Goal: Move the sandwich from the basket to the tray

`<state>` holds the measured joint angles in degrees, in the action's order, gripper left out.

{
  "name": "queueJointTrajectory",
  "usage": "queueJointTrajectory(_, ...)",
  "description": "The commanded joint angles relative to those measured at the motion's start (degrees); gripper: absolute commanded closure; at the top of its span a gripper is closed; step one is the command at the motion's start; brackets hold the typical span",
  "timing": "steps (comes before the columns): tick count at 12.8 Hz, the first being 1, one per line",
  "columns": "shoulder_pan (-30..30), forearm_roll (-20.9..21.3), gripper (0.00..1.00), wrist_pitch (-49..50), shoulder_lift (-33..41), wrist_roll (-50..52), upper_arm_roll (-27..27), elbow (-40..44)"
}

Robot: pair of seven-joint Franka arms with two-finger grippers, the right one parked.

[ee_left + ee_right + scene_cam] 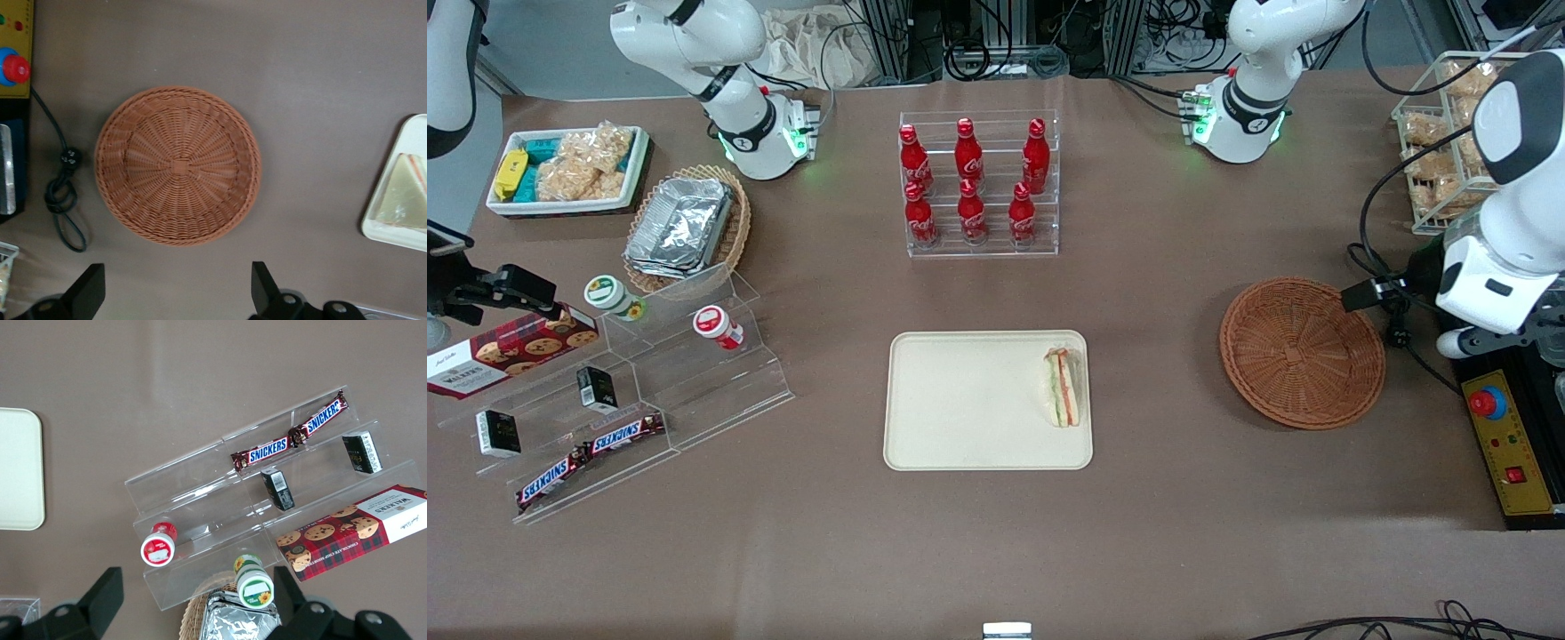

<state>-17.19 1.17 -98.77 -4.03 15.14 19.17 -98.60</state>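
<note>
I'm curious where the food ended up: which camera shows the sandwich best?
The front view: the whole sandwich lies on the tray. The left wrist view cuts it off; the right wrist view misses it. The gripper hangs open above the empty basket.

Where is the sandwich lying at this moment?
In the front view the sandwich lies on the tray, at its edge nearest the empty basket. The hand hangs open above the basket.

A small triangular sandwich (1062, 388) of pale bread with orange-red and green layers lies inside a flat cream rectangular tray (960, 400), against the rim at the working arm's end. A round reddish-brown wicker basket (1302, 352) sits empty, well apart from the tray.

The gripper (177, 290) hangs above the basket, jaws spread wide.
</note>
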Motion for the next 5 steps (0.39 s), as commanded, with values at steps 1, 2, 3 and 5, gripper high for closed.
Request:
queueJointTrajectory(1, 10.39, -0.20, 0.02, 2.08, 2.01, -6.50, -11.75, -1.51)
queueJointTrajectory(2, 10.42, -0.38, 0.01, 2.18, 1.57, -6.70, -12.04, -0.73)
queueJointTrajectory(3, 10.68, -0.29, 0.01, 2.26, 0.61, -6.53, -11.96, 1.28)
queueJointTrajectory(5, 11.29, 0.41, 0.01, 6.37, -4.12, -6.62, -11.78, 7.24)
